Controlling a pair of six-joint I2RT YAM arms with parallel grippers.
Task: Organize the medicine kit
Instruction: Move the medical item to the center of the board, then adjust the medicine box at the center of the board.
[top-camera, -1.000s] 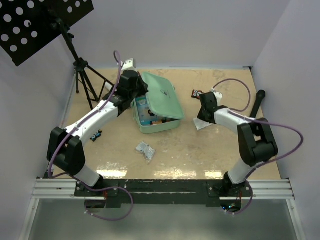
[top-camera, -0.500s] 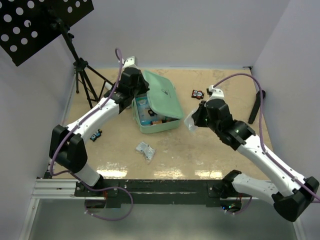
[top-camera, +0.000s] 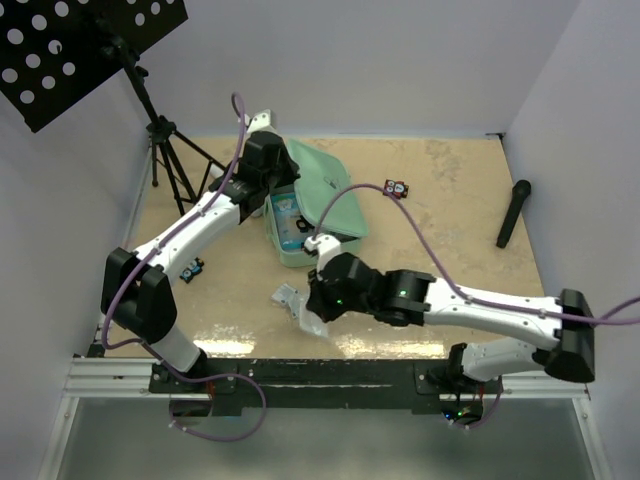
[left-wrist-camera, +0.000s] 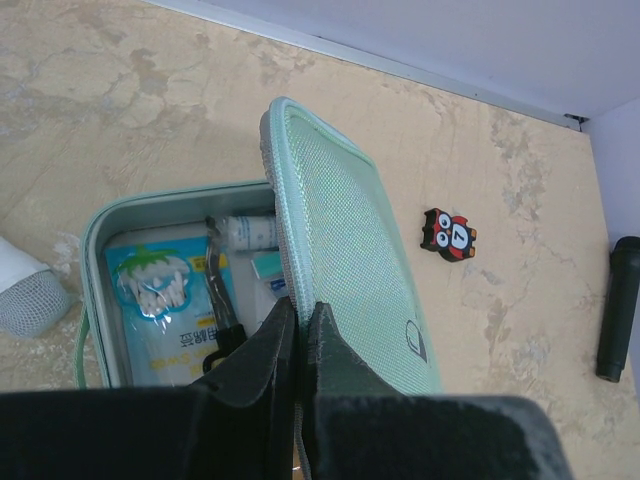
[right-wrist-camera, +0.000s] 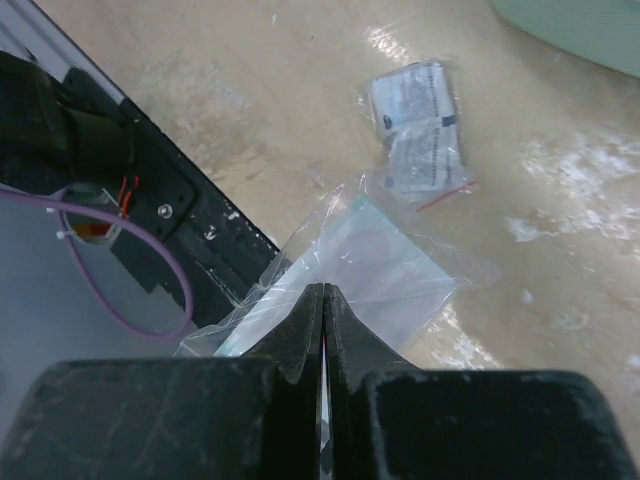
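The mint-green medicine kit (top-camera: 345, 228) lies open at the back middle of the table. Its lid (left-wrist-camera: 350, 250) stands tilted up, and a cotton-swab pack (left-wrist-camera: 160, 300) and small items lie in its base. My left gripper (left-wrist-camera: 297, 318) is shut on the lid's near edge, seen from above too (top-camera: 277, 192). My right gripper (right-wrist-camera: 323, 292) is shut on a clear plastic bag (right-wrist-camera: 370, 265) holding something pale blue, well above the table's front middle (top-camera: 318, 306). A small white packet (right-wrist-camera: 420, 140) lies on the table just beyond that bag (top-camera: 289, 296).
A black-and-red gadget (top-camera: 395, 188) lies right of the kit, and a black stick-shaped object (top-camera: 514, 212) lies at far right. A white-and-grey cylinder (left-wrist-camera: 25, 295) rests left of the kit. A tripod stand (top-camera: 165, 150) occupies the back left. A small dark item (top-camera: 191, 270) lies by the left arm.
My right arm has swung from the right side of the table to the front middle, carrying the clear bag. The left gripper still holds the lid in place.
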